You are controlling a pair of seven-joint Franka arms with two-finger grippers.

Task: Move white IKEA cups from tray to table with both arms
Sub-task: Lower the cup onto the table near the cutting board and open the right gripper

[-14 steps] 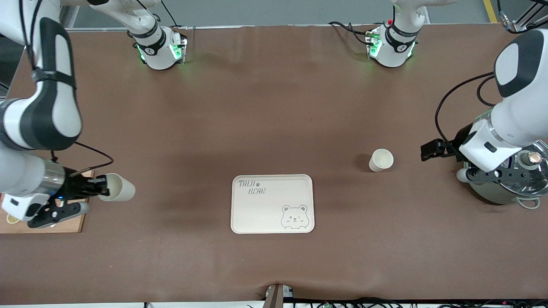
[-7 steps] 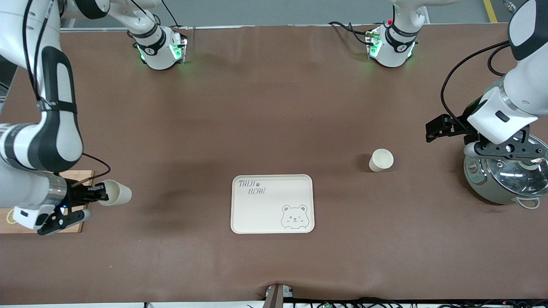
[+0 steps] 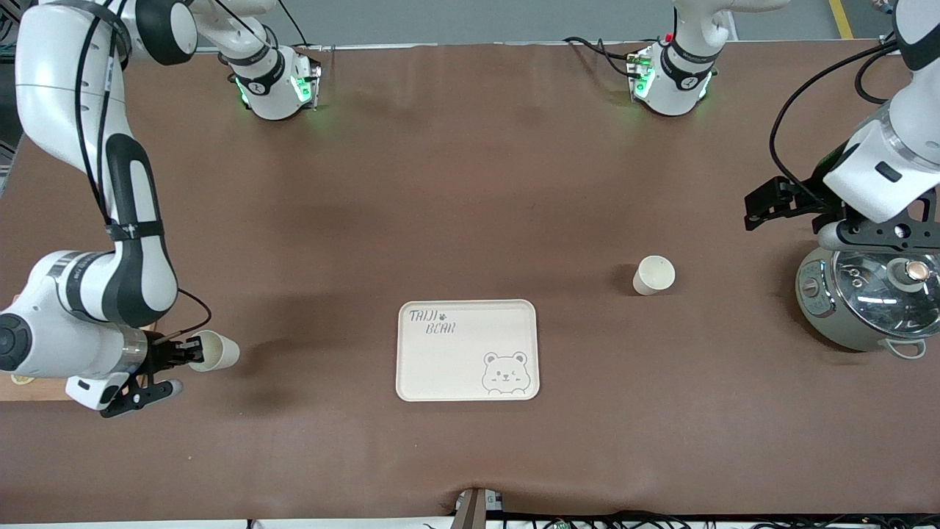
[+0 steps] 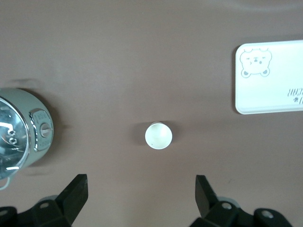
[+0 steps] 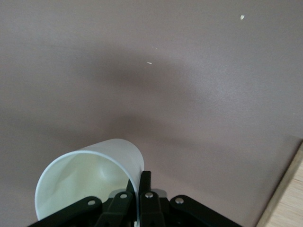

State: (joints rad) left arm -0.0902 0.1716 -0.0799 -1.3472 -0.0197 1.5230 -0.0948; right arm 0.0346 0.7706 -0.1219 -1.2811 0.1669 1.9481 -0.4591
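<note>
A: Scanning the table (image 3: 470, 184), the tray (image 3: 467, 350) is bare; one white cup (image 3: 653, 275) stands between it and the pot (image 3: 870, 303).

B: Left gripper (image 4: 140, 195) is open, still rising. Right gripper (image 3: 192, 353) pinches the second cup's (image 3: 214, 350) rim near the board (image 3: 22, 388).

A: Likely next: lower, release.

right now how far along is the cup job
Mostly done. The tray holds no cups. One white cup already stands upright on the table, toward the left arm's end, and the left end effector is open, up over the silver pot. In hand: the right end effector is shut on the rim of the second cup. Left: set it down and release.
</note>
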